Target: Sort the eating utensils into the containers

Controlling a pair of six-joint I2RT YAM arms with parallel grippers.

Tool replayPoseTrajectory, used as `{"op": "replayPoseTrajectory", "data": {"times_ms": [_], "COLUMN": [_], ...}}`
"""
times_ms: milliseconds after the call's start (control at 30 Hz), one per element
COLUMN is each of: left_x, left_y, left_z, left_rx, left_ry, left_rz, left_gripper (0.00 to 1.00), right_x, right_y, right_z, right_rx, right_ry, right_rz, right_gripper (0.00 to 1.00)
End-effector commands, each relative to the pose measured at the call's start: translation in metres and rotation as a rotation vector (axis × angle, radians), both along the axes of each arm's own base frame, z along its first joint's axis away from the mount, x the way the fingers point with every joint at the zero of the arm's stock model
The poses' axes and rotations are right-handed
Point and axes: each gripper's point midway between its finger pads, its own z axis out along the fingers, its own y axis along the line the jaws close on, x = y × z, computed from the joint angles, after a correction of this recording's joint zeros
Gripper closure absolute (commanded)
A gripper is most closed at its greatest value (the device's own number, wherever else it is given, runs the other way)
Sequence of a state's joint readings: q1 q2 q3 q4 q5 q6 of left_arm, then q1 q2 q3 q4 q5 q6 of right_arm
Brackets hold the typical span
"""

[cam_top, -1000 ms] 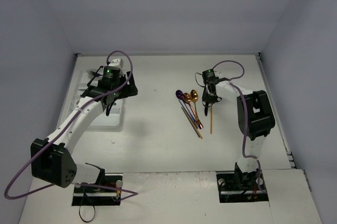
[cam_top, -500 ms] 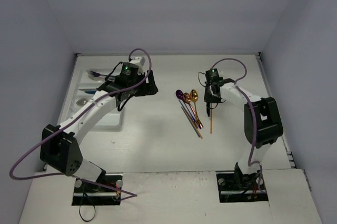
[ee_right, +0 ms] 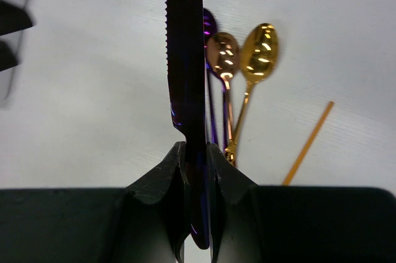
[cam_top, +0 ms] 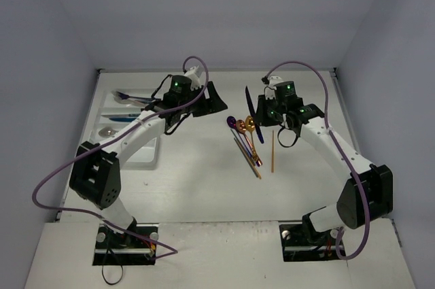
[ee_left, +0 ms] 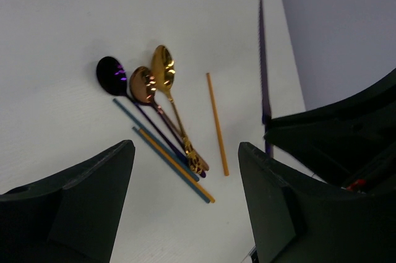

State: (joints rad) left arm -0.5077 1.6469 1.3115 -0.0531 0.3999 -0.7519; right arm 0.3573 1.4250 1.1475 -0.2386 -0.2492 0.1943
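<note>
My right gripper (ee_right: 196, 158) (cam_top: 265, 113) is shut on the handle of a dark purple serrated knife (ee_right: 185, 59) (cam_top: 251, 104), held above the table with its blade pointing away; the blade also shows in the left wrist view (ee_left: 263, 59). Under it lie a purple spoon (cam_top: 232, 122) (ee_left: 111, 74), a copper-pink spoon (cam_top: 240, 125) (ee_right: 223, 52) and a gold spoon (cam_top: 250, 124) (ee_left: 163, 65), side by side. My left gripper (cam_top: 216, 100) (ee_left: 185, 148) hovers open and empty left of them. The white tray (cam_top: 139, 154) sits at the far left.
A thin orange rod (cam_top: 273, 151) (ee_left: 216, 124) lies right of the spoons; a blue and a gold thin rod (ee_left: 173, 164) lie at their left. Blue utensils (cam_top: 132, 96) and a silver spoon (cam_top: 107, 130) rest in the tray. Walls close in on three sides.
My left arm swung right, from over the tray to the table's middle. My right gripper rose from beside the orange rod and now holds the purple knife in the air.
</note>
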Motion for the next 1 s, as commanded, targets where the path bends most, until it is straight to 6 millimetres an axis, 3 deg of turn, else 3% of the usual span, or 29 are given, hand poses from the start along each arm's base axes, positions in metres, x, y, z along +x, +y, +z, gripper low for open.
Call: {"op": "replayPoseTrajectory", "data": {"times_ms": [0, 367, 467, 533, 600, 633, 700, 800, 867, 900, 967], "left_x": [0.008, 0.021, 0.021, 0.022, 0.022, 0.022, 0.021, 0.020, 0.022, 0.024, 0.028], "left_y": [-0.037, -0.064, -0.071, -0.072, -0.073, -0.073, -0.073, -0.072, -0.070, -0.067, -0.058], "left_z": [0.080, 0.081, 0.074, 0.073, 0.072, 0.072, 0.074, 0.075, 0.076, 0.076, 0.075], "left_rx": [-0.196, -0.222, -0.228, -0.233, -0.235, -0.235, -0.241, -0.255, -0.272, -0.276, -0.279], "left_ry": [-0.169, -0.156, -0.127, -0.118, -0.113, -0.113, -0.111, -0.103, -0.100, -0.100, -0.101], "left_rz": [-0.073, -0.084, -0.084, -0.081, -0.080, -0.079, -0.075, -0.069, -0.055, -0.040, -0.015], "left_gripper": [0.34, 0.35, 0.43, 0.54, 0.74, 0.77, 0.97, 1.00, 1.00, 1.00, 1.00], "right_x": [-0.018, -0.034, -0.035, -0.036, -0.036, -0.036, -0.036, -0.035, -0.034, -0.033, -0.033], "right_y": [0.028, 0.048, 0.048, 0.048, 0.048, 0.048, 0.047, 0.047, 0.046, 0.046, 0.045], "right_z": [0.032, 0.043, 0.047, 0.047, 0.048, 0.047, 0.045, 0.043, 0.042, 0.042, 0.042], "right_rx": [0.096, 0.141, 0.143, 0.143, 0.145, 0.144, 0.141, 0.135, 0.129, 0.127, 0.125], "right_ry": [-0.068, -0.077, -0.088, -0.089, -0.090, -0.089, -0.086, -0.083, -0.082, -0.083, -0.083], "right_rz": [0.175, 0.260, 0.263, 0.265, 0.264, 0.263, 0.260, 0.253, 0.247, 0.243, 0.238], "right_gripper": [1.00, 1.00, 1.00, 1.00, 1.00, 1.00, 1.00, 0.99, 0.86, 0.69, 0.49]}}
